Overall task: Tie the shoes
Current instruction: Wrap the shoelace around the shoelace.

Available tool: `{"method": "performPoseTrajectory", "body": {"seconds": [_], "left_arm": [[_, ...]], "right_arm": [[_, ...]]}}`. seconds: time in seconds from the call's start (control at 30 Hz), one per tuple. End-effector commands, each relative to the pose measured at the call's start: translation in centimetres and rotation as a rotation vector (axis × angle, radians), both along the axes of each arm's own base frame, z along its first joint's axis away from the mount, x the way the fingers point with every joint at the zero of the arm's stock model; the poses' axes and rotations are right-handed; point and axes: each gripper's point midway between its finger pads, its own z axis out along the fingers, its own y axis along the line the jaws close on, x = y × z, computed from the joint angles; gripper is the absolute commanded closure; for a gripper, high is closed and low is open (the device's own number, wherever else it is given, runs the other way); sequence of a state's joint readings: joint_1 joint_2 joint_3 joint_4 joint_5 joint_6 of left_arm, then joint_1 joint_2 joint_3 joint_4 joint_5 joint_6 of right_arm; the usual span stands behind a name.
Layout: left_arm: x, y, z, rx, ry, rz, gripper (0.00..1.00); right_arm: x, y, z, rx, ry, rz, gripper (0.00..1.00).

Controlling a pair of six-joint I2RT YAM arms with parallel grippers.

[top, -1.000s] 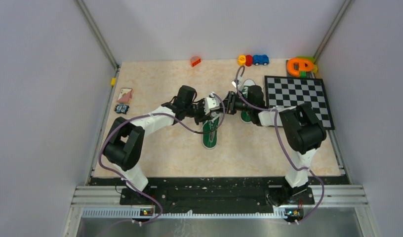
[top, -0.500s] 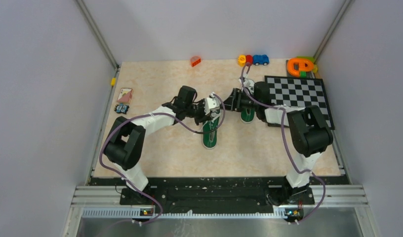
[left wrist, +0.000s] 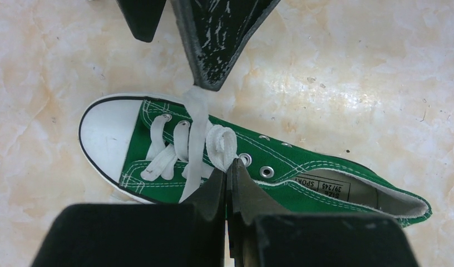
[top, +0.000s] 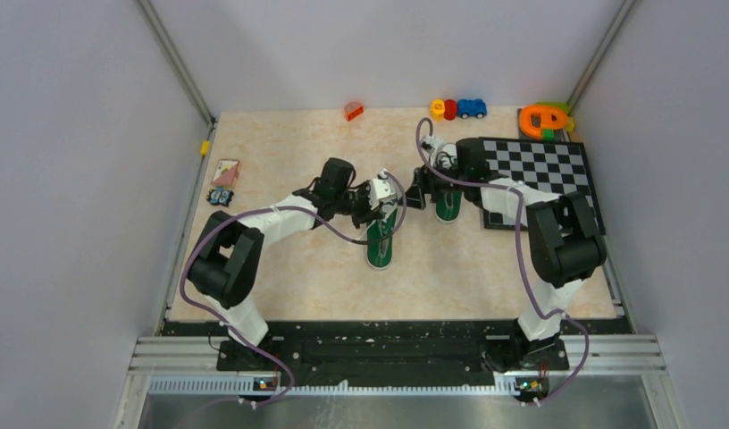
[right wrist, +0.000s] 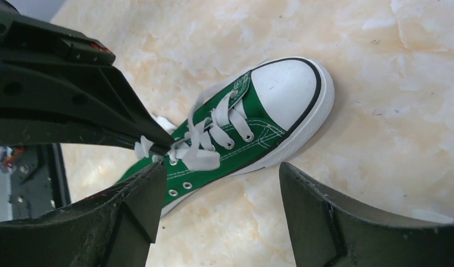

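One green shoe (left wrist: 302,167) with a white toe cap lies on its sole mid-table, also seen in the top view (top: 380,246) and the right wrist view (right wrist: 244,136). My left gripper (left wrist: 230,166) is shut on a loop of its white lace (left wrist: 222,142) just above the eyelets. In the top view the left gripper (top: 385,198) sits over that shoe's laced part. My right gripper (right wrist: 219,181) stands wide open beside the shoe, nothing between its fingers (left wrist: 213,50). A loose lace strand (left wrist: 196,119) runs up toward one fingertip. The second shoe (top: 448,209) lies partly under the right arm.
A checkerboard (top: 544,174) lies at the right. Along the back wall are an orange brick (top: 353,111), a blue toy car (top: 471,108) and an orange-green toy (top: 544,119). A card (top: 225,171) lies near the left edge.
My right gripper has opened wide and let go of the lace, and its arm has moved a little to the right. The left gripper has stayed shut on the lace.
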State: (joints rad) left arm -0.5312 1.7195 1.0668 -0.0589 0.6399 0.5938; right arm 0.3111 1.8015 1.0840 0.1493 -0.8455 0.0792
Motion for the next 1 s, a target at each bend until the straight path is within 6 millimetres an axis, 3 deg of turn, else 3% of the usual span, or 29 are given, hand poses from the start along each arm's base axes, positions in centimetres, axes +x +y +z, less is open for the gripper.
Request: {"method": "performPoseTrajectory", "body": {"seconds": [0.0, 0.27, 0.67, 0.97], "left_arm": [[-0.2, -0.7, 2.1, -0.077, -0.047, -0.01, 1.0], [-0.3, -0.2, 1.7, -0.104, -0.056, 0.042, 1.0], [-0.7, -0.3, 1.9, -0.122, -0.049, 0.039, 1.0], [-0.7, -0.3, 1.9, -0.122, -0.048, 0.039, 1.0]], "right_arm": [[0.1, 0.2, 2.5, -0.062, -0.231, 0.168, 0.28], [-1.2, 1.5, 2.4, -0.114, -0.447, 0.398, 0.39], [-2.2, 3.9, 1.3, -0.181, -0.54, 0.574, 0.4], [-1.5, 4.7, -0.2, -0.254, -0.533, 0.623, 0.49]]}}
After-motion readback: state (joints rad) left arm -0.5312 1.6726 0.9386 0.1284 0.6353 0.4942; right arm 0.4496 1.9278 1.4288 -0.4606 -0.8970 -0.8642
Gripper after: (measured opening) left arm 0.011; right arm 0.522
